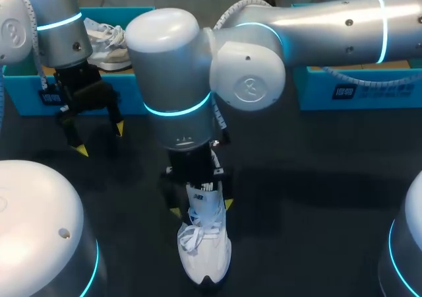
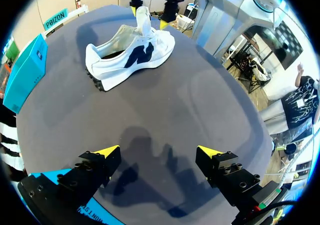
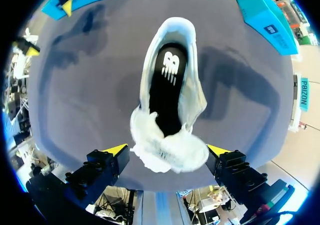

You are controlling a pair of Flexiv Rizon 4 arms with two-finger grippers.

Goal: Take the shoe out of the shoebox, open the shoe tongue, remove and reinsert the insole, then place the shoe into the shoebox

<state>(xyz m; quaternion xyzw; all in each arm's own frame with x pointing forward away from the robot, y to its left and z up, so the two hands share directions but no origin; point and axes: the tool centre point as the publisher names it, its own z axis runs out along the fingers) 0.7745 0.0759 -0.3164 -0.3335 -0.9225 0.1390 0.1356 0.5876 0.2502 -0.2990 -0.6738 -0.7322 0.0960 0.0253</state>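
A white shoe (image 1: 204, 244) with a dark side logo stands upright on the dark table, toe toward the front edge. My right gripper (image 1: 201, 206) hangs open just above its tongue and laces. In the right wrist view the shoe (image 3: 172, 40) lies ahead of the right gripper (image 3: 167, 150). Its black insole (image 3: 167, 85) shows inside, and the white tongue (image 3: 172, 147) sits between the open fingers, apart from both. My left gripper (image 1: 99, 138) is open over bare table in front of the teal shoebox (image 1: 26, 92). From the left gripper (image 2: 159, 152) the shoe (image 2: 130, 55) is far ahead.
A second white shoe (image 1: 109, 43) lies in the left teal shoebox. Another teal box (image 1: 356, 89) stands at the back right. My right arm (image 1: 316, 26) crosses the back of the table from the right. Dark table (image 1: 316, 204) lies open to the shoe's right.
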